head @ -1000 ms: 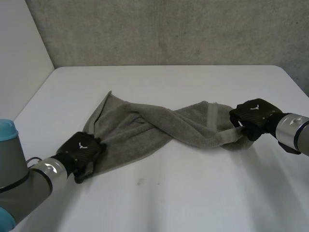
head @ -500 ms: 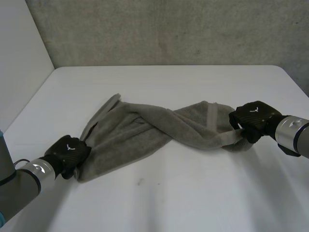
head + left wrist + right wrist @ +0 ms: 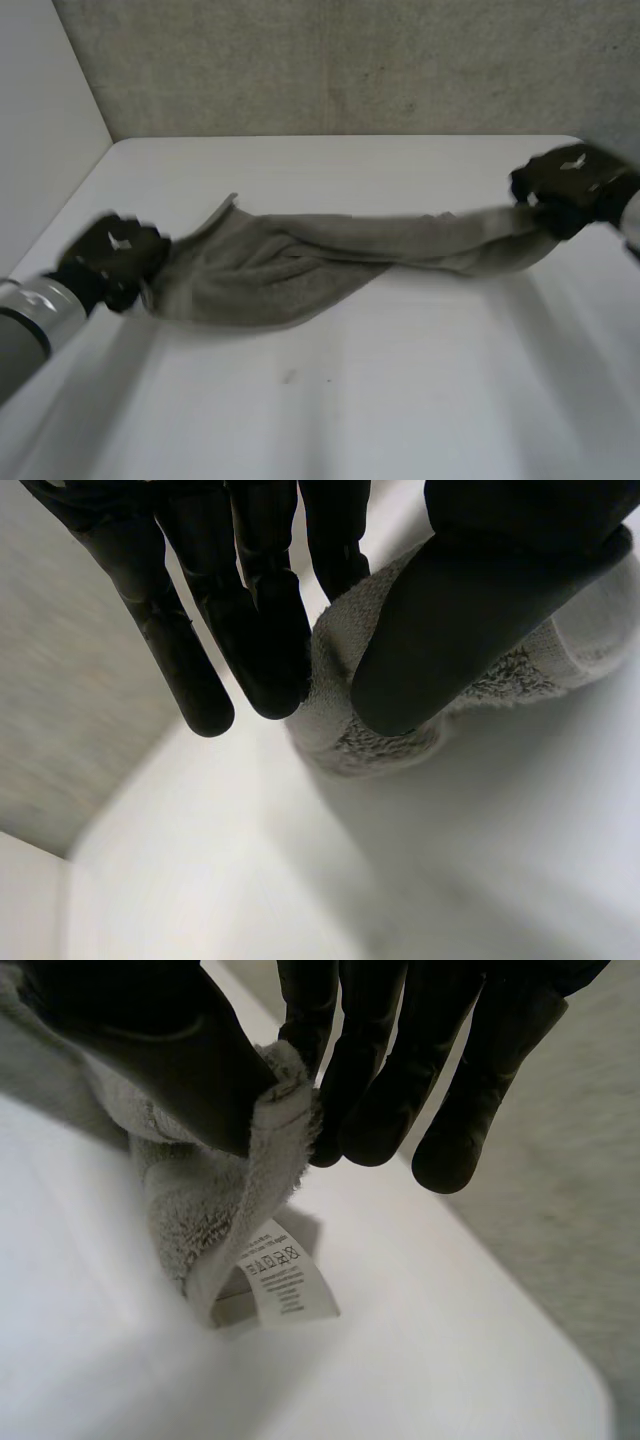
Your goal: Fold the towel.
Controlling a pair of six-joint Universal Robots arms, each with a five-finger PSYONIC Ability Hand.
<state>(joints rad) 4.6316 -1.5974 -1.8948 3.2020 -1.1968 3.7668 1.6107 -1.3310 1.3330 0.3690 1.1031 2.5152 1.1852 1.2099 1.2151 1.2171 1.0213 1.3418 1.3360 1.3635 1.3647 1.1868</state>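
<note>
- The left hand (image 3: 110, 258) is out by the left edge of the table (image 3: 400, 400), pinching one end of the towel (image 3: 300, 265). The left wrist view shows its thumb (image 3: 470, 610) pressing a bunched corner against the fingers (image 3: 260, 620).
- The right hand (image 3: 572, 185) is over the table's far right corner, close to the wall (image 3: 350, 60). Its thumb (image 3: 150, 1050) clamps the towel's other end against the fingers (image 3: 380, 1080), and a white care label (image 3: 285, 1285) dangles below the pinch.
- The towel runs hand to hand as a twisted grey band, broad near the left hand and narrow toward the right.
- There is plenty of bare tabletop on the near side of the towel, marked by one small dark speck (image 3: 290, 377). A narrower strip lies behind it, up to the wall.
- In the head view each hand covers its own end of the towel, and the right arm is cut off just past the hand.
- Whether the sagging middle touches the table is hard to tell.
</note>
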